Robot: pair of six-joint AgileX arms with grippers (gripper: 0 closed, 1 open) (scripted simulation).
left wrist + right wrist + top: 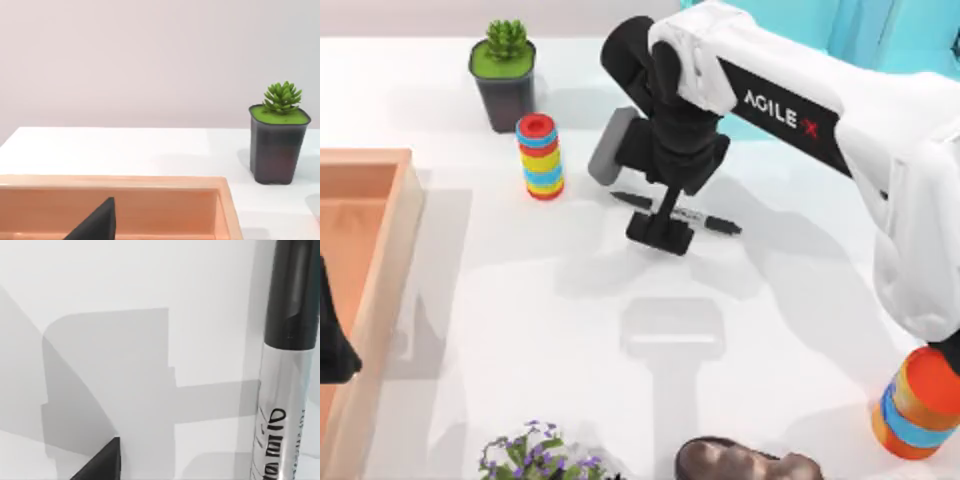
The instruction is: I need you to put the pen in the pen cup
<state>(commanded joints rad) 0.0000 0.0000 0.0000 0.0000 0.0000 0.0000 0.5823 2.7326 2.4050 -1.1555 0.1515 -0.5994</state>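
Note:
The pen (pixel 716 221), black with a pale printed barrel, lies flat on the white table near the middle, running left to right. My right gripper (pixel 660 236) hangs open just above its mid-length and hides that part. In the right wrist view the pen (pixel 286 390) fills one side, close up, and one dark fingertip (pixel 102 462) pokes in beside it without touching. The pen cup (pixel 920 410), orange with a blue band, stands at the front right corner, partly under my right arm. My left gripper (pixel 332 345) is parked at the left edge over the tray.
A wooden tray (pixel 405 230) lies along the left side. A striped red-topped cylinder (pixel 539 155) and a potted succulent (pixel 503 75) stand behind and left of the pen. A brown shoe (pixel 735 462) and purple flowers (pixel 535 460) sit at the front edge.

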